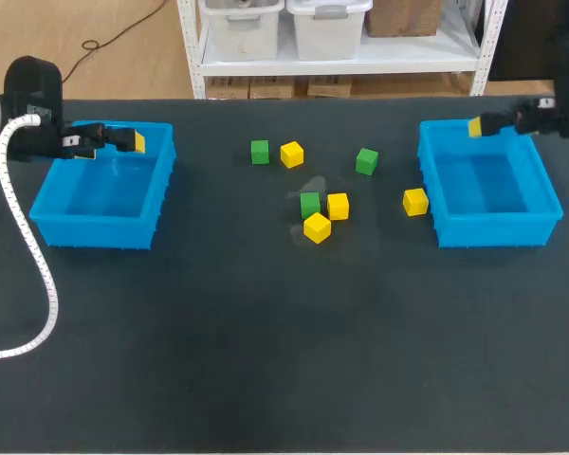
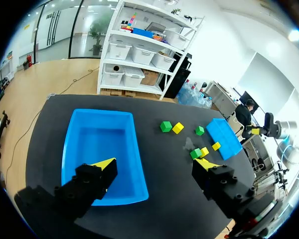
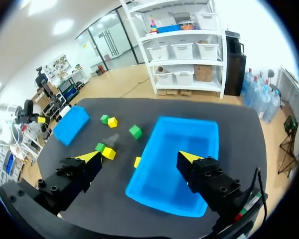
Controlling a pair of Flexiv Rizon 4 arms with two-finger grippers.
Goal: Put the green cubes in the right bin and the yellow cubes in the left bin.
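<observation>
The right gripper [image 3: 138, 158], spread and empty above the blue plastic right bin [image 3: 189, 137], should probably straddle the nearest small green cube [image 1: 366, 161] squarely.

Honestly one non-task thing here is the bench [image 1: 266, 360]: a flat, dark, near-black matte top that looks the same in all three views. There's one pale greyish patch [image 1: 310, 187] around the middle, slightly toward the far edge. Can't tell if it's a scuff or just glare off the surface.
</observation>
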